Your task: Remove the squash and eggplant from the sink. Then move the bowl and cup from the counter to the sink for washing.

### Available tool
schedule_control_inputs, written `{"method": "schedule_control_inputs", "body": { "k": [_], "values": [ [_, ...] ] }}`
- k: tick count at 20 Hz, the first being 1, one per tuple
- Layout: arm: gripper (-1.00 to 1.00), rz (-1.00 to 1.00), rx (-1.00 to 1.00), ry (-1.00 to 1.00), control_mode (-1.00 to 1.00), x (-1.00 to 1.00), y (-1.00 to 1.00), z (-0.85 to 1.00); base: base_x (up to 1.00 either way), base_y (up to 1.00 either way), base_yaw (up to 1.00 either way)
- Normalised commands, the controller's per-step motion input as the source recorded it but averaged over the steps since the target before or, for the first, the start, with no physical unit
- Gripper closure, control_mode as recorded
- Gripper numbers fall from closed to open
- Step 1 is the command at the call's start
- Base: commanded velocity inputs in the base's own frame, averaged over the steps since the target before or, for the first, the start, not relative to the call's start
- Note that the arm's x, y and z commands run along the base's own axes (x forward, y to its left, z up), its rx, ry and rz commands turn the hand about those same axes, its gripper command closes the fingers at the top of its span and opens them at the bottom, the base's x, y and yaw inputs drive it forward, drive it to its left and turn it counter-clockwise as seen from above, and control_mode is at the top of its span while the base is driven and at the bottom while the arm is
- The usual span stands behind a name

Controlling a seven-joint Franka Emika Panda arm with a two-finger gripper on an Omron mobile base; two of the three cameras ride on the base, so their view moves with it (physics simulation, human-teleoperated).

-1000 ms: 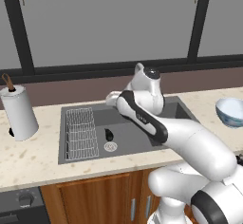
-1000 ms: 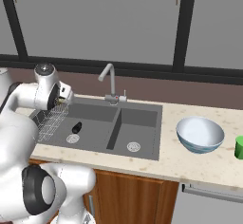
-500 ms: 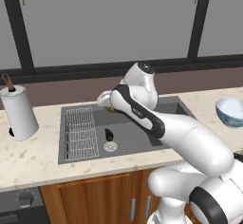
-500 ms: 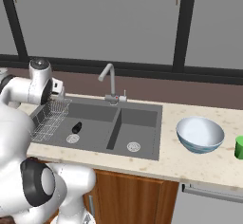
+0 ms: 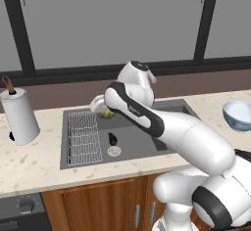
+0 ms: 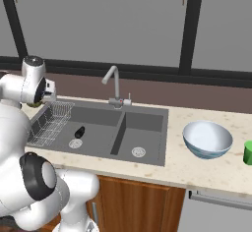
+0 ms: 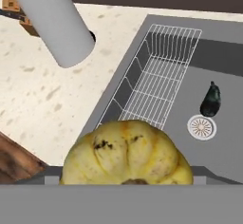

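The end effector (image 5: 104,108) hangs above the front left part of the sink (image 5: 162,149), by the near edge of the wire rack (image 5: 83,137). Its jaws stand wide and are clamped on the squash (image 5: 108,113), which sits right at the tips; in the hand view the squash (image 7: 127,154) fills the lower middle, pressed up close to the camera.

The squash is round, yellow with brownish blotches, and shallowly ribbed. It is lifted clear of the basin floor.

The eggplant (image 5: 112,138) lies on the floor of the left basin, below the end effector and well apart from it, just beside the round drain (image 5: 114,151) and next to the rack. It is small, elongated and near-black, with a tapered stem end.

On the worktop (image 6: 206,169) to the right of the sink stands the bowl (image 6: 207,138), white inside and pale blue-grey outside, upright. The green cup (image 6: 248,152) stands further right, at the picture's edge. A white paper-towel roll (image 5: 18,115) stands upright on the worktop left of the sink.
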Motion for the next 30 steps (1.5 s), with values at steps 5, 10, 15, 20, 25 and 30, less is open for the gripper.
{"method": "schedule_control_inputs", "body": {
  "k": [5,10,15,20,25,30],
  "values": [
    [1.00,0.09,-0.11,0.06,-1.00,-0.20,0.38,0.01,0.00,0.00,0.00],
    [1.00,0.04,-0.13,0.04,-1.00,-0.16,0.42,0.00,0.00,0.00,0.00],
    [1.00,0.04,-0.07,0.01,-1.00,-0.10,0.46,-0.01,0.00,0.00,0.00],
    [1.00,0.05,-0.02,0.02,-1.00,-0.11,0.44,-0.05,0.00,0.00,0.00],
    [1.00,0.03,-0.01,0.01,-1.00,-0.06,0.45,-0.10,0.00,0.00,0.00],
    [1.00,0.01,-0.01,-0.01,-1.00,-0.01,0.44,-0.19,0.00,0.00,0.00]
  ]
}}
